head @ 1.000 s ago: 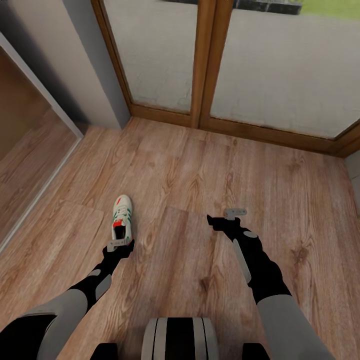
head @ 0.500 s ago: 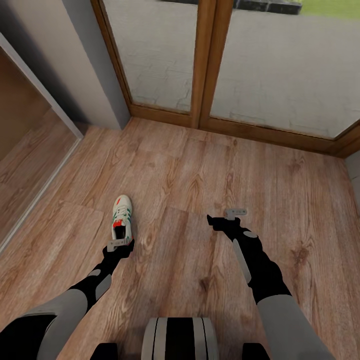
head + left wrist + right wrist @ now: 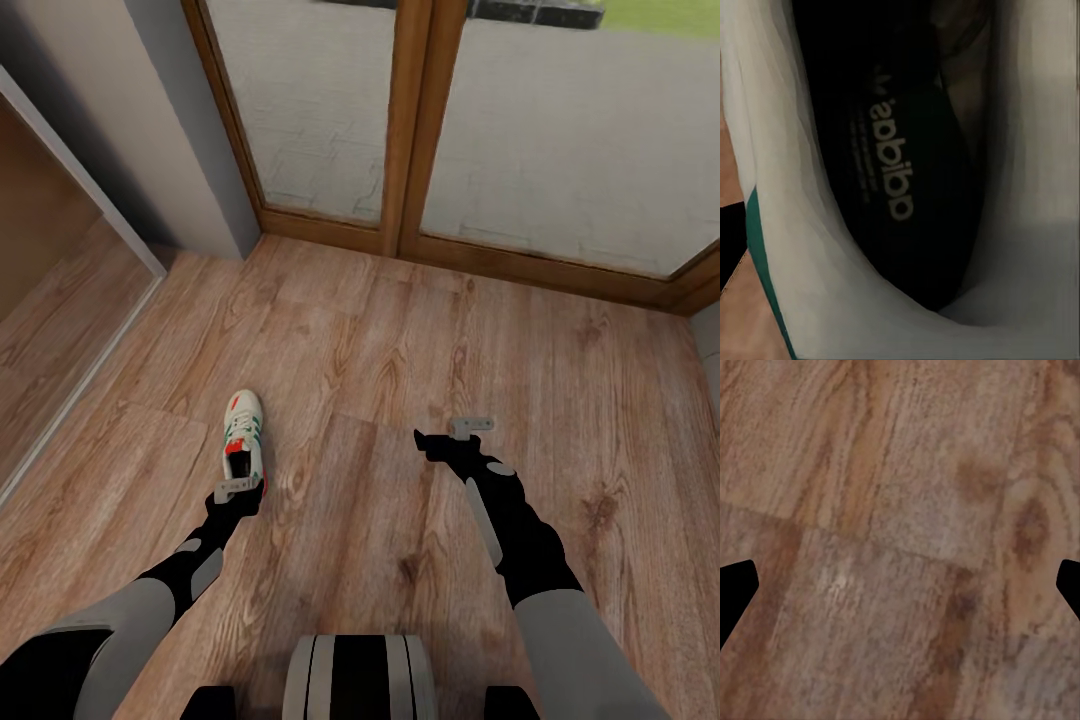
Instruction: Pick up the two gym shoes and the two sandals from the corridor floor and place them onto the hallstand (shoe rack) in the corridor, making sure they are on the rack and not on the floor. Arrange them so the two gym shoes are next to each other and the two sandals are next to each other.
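One gym shoe (image 3: pixel 243 430), cream-white with green stripes and red accents, lies on the corridor floor (image 3: pixel 380 340) with its toe pointing away from me. My left gripper (image 3: pixel 239 488) is down at its heel. The left wrist view looks straight into the gym shoe (image 3: pixel 810 225), at its dark insole with white lettering. One black fingertip (image 3: pixel 731 244) shows outside the shoe's wall, set wide, as the gripper has closed on the heel between its fingers. My right gripper (image 3: pixel 455 432) hovers open over bare planks (image 3: pixel 900 540). The sandals and the hallstand are out of view.
Wood-framed glass doors (image 3: pixel 410 130) close off the far end. A grey wall corner (image 3: pixel 190 150) and a sliding-door track (image 3: pixel 80 370) run along the left. Open floor lies between and beyond my arms.
My left gripper has closed on the shoe's heel, and the shoe has tipped a little, showing more red. The right arm has not moved.
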Robot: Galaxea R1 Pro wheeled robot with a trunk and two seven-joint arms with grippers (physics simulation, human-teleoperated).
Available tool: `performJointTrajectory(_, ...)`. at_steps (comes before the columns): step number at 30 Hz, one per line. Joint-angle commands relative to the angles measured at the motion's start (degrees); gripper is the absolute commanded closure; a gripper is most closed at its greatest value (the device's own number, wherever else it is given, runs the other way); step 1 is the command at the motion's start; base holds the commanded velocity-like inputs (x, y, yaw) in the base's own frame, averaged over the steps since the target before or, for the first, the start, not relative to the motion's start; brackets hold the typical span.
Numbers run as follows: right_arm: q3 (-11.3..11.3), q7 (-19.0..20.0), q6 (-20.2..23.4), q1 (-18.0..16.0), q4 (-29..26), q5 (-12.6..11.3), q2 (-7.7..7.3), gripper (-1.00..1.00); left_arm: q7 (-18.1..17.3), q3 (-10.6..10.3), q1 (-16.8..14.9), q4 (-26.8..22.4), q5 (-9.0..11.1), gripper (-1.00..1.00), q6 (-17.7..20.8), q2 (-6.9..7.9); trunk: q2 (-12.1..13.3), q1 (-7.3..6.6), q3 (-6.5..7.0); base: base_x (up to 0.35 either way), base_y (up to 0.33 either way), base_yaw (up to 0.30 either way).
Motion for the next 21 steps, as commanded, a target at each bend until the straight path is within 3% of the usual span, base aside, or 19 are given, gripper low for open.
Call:
performJointTrajectory(1, 0.0, 0.1, 0.3, 0.0, -0.1, -0.1, 0.01, -1.00, -0.6, 0.2, 0.0, 0.1, 0.5, 1.00, -0.1, 0.01, 0.0, -0.01, -0.03, 0.000, 0.000, 0.000)
performJointTrajectory(15, 0.0, 0.1, 0.3, 0.0, -0.1, -0.1, 0.01, -1.00, -0.6, 0.2, 0.0, 0.0, 0.5, 1.00, -0.1, 0.01, 0.0, -0.01, -0.03, 0.000, 0.000, 0.000)
performJointTrajectory(21, 0.0, 0.1, 0.3, 0.0, -0.1, 0.2, 0.01, -1.00, -0.6, 0.2, 0.0, 0.0, 0.5, 1.00, -0.1, 0.01, 0.1, -0.16, 1.30, 0.000, 0.000, 0.000)
